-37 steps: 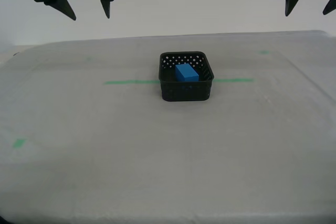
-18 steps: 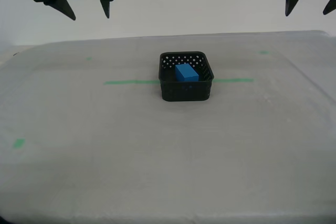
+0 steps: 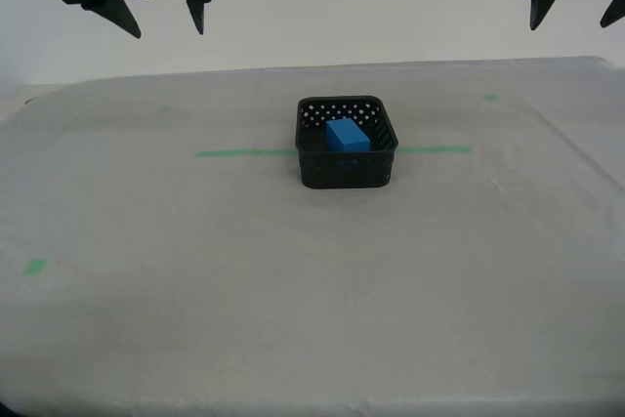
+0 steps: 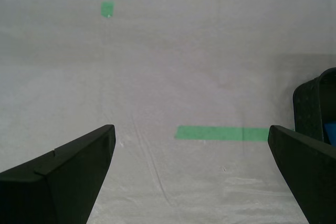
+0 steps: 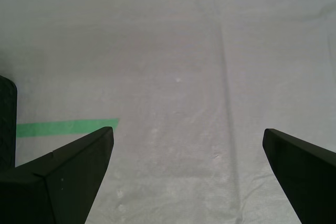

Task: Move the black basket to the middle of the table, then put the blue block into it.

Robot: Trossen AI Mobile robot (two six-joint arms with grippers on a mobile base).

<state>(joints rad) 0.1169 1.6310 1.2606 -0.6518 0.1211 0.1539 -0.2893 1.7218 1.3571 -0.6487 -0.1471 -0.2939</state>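
Both of my grippers hang high above the wide pale grey-white cloth-covered table [image 3: 146, 319], jaws spread and holding nothing. My first gripper [image 5: 189, 177] looks down on bare cloth, with a stretch of thin green tape line [image 5: 67, 127] and a dark edge of the basket at the border of its view; my second gripper [image 4: 191, 174] likewise looks down on cloth, the tape line and a sliver of basket wall with a touch of blue inside. The wrist views do not settle for me which arm in the exterior view is which. The small square black plastic basket [image 3: 346, 171], its walls pierced with rows of round holes, sits on the tape line about midway across the table, and the small bright-blue rectangular block [image 3: 347, 135] lies inside it, resting on the basket floor and clear of the rim. Judging by this, both steps look done: basket centred, block in it. I would say the next move calls for no grasp at all, only keeping the arms raised and clear so that nothing nudges the basket off its place.
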